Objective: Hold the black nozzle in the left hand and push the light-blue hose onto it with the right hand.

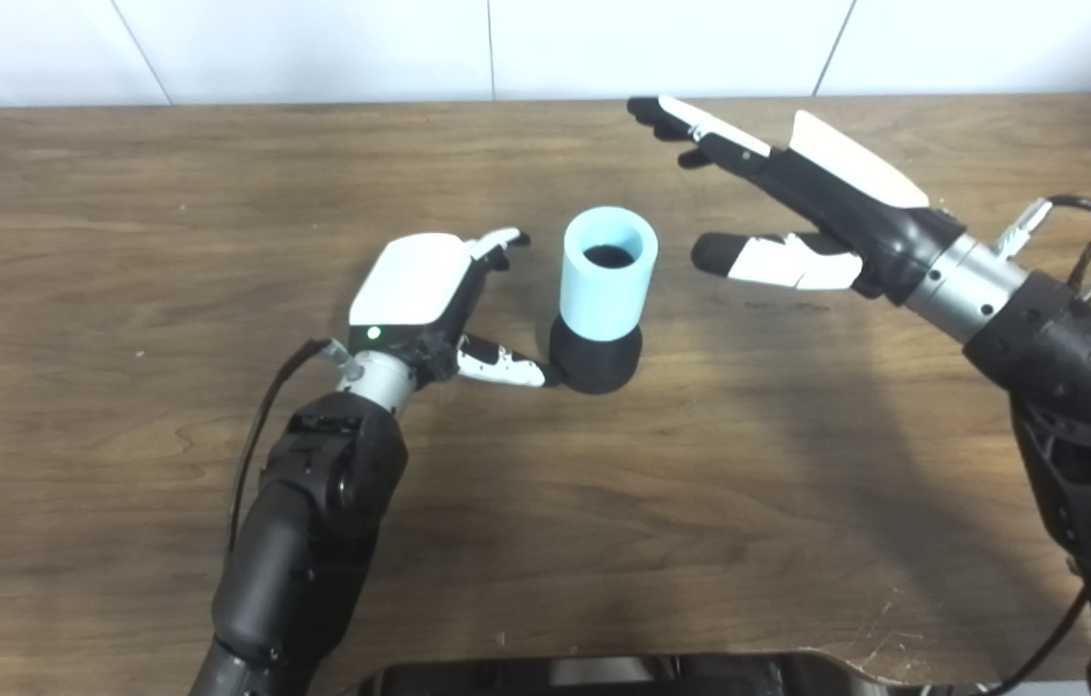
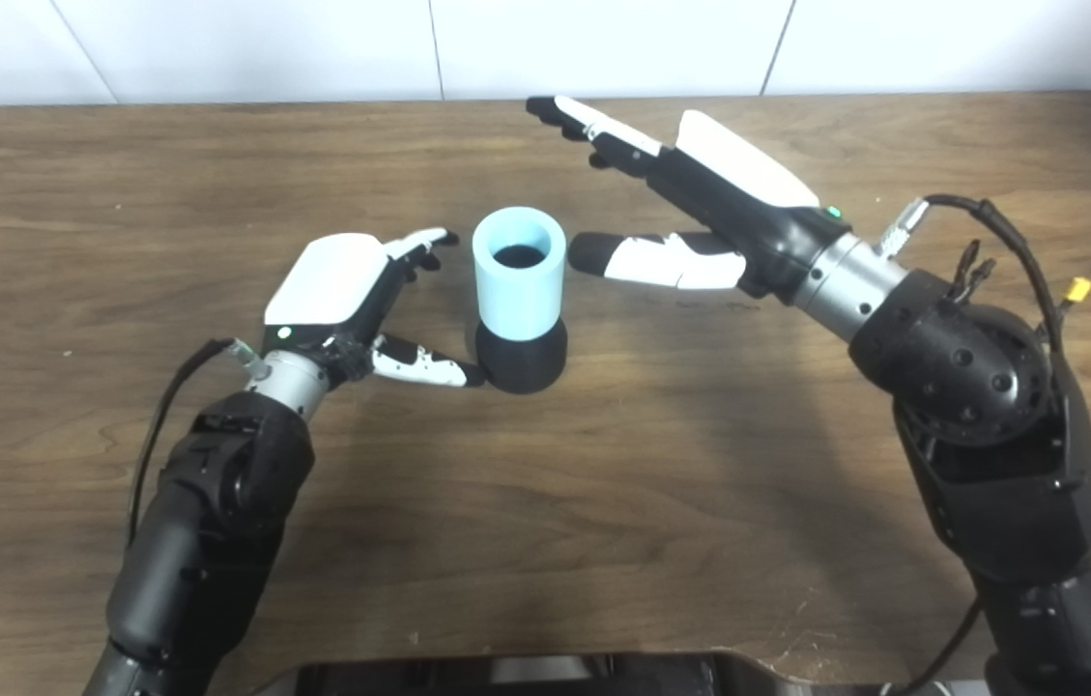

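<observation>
The light-blue hose [image 1: 607, 273] stands upright on top of the black nozzle [image 1: 595, 358] at the middle of the wooden table [image 1: 120, 213]. My left hand [image 1: 429, 300] lies just left of them, open, its thumb tip touching the nozzle's base and its fingers apart from the hose. My right hand [image 1: 796, 203] hovers to the right of the hose, open and empty, fingers stretched toward the far edge and thumb pointing at the hose without touching it. In the right eye view the hose [image 2: 519, 273] sits on the nozzle [image 2: 522, 356] between the left hand [image 2: 347, 290] and the right hand [image 2: 690, 208].
A dark object [image 1: 603, 672] shows at the table's near edge. A white wall [image 1: 506, 43] runs behind the table's far edge. Cables hang by my right wrist [image 1: 1086, 251].
</observation>
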`<state>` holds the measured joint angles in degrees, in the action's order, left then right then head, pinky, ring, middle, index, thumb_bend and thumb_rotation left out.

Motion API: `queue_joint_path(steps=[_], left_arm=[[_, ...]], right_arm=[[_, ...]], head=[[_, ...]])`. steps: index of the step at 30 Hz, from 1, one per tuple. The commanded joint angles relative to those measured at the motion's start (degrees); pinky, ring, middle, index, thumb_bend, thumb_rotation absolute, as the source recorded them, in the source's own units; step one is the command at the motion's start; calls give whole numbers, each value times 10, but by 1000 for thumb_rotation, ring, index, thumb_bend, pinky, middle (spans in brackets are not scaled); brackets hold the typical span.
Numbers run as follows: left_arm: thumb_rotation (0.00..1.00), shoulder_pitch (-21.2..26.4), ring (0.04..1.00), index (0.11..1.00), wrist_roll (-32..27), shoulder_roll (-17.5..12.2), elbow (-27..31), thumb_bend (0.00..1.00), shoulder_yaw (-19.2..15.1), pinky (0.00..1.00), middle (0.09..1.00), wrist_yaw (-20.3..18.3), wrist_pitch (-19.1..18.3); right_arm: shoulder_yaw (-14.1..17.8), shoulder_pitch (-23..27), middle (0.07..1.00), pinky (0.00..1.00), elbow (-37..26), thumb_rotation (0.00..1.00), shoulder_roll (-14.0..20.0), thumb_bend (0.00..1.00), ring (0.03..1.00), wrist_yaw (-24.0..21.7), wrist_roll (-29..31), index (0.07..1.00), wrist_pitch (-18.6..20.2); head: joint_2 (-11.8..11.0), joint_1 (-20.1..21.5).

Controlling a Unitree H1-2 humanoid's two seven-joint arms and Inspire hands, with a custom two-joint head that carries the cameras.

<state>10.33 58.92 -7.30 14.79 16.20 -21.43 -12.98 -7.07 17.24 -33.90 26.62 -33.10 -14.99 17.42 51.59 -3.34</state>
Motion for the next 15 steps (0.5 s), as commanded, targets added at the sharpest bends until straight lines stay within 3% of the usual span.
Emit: queue_joint_path(steps=[1, 5, 8, 11, 14, 15], left_arm=[[449, 10, 743, 962, -15, -4, 24, 1000, -13, 648, 800, 9, -6], [458, 7, 762, 998, -38, -14, 44, 1000, -33, 639, 831, -5, -27], [514, 0, 771, 1000, -76, -26, 57, 1000, -59, 639, 840, 6, -22], [513, -17, 803, 1000, -187, -17, 64, 1000, -113, 653, 858, 37, -1], [558, -38, 845, 988, -282, 10, 80, 982, -162, 727, 871, 57, -14], [570, -44, 834, 958, -303, 17, 84, 935, -172, 746, 856, 65, -16]], right_arm=[[6, 7, 968, 859, 1, 1000, 2, 589, 945, 19, 1, 972, -14], [5, -1, 967, 859, 13, 1000, 0, 583, 947, 27, 3, 972, -22], [7, -12, 964, 849, 31, 1000, -6, 581, 935, 41, 4, 974, -33], [17, -31, 953, 788, 53, 1000, -24, 570, 899, 61, 24, 969, -27], [32, -51, 959, 785, 72, 1000, -51, 594, 906, 81, 51, 961, -14], [36, -55, 971, 804, 77, 1000, -58, 597, 922, 85, 57, 967, -12]], head=[[0, 0], [-3, -2], [-6, -3], [-10, -5], [-14, -4], [-15, -4]])
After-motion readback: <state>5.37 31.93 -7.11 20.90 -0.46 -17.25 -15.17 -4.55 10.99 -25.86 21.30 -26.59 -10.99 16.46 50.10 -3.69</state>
